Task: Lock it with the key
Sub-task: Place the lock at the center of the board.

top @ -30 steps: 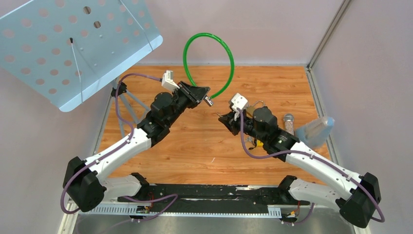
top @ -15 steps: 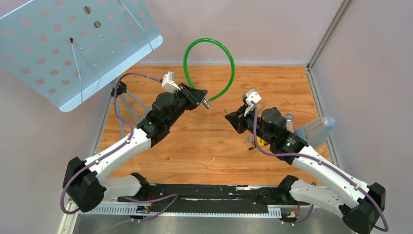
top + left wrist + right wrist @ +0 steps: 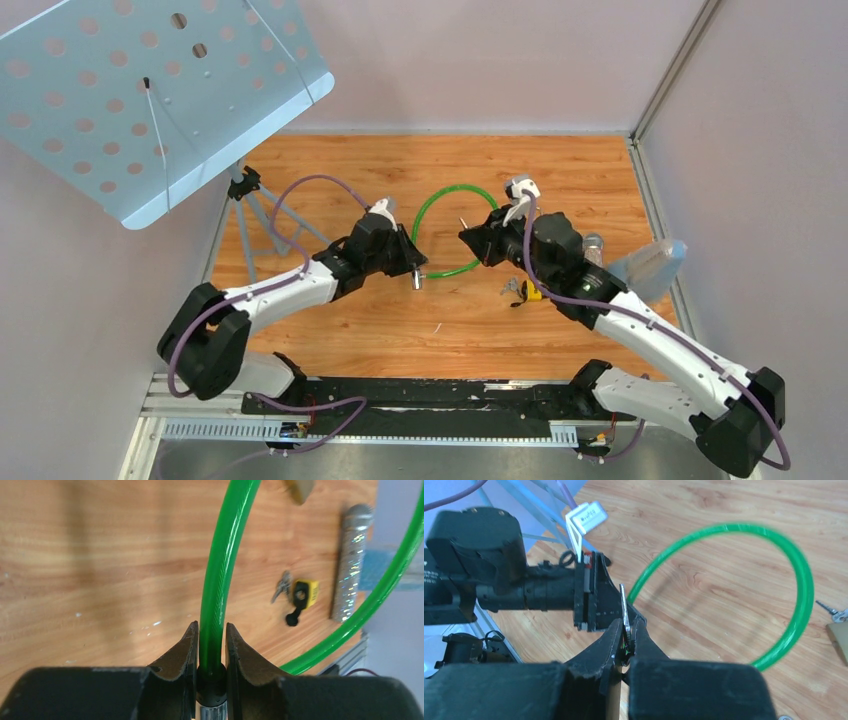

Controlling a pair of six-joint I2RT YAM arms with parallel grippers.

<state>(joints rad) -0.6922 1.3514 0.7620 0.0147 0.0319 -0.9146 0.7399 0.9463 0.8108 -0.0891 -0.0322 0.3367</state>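
Your left hand point(image 3: 211, 627) grips the green lock point(image 3: 220, 565) by its barrel point(image 3: 417, 282) end, barrel pointing toward 6 o'clock in the top view. At its 2 o'clock, your right hand point(image 3: 626, 625) pinches the key point(image 3: 623, 602), blade jutting forward. Beyond, the loop point(image 3: 734, 527) arcs over the counter point(image 3: 560, 170).
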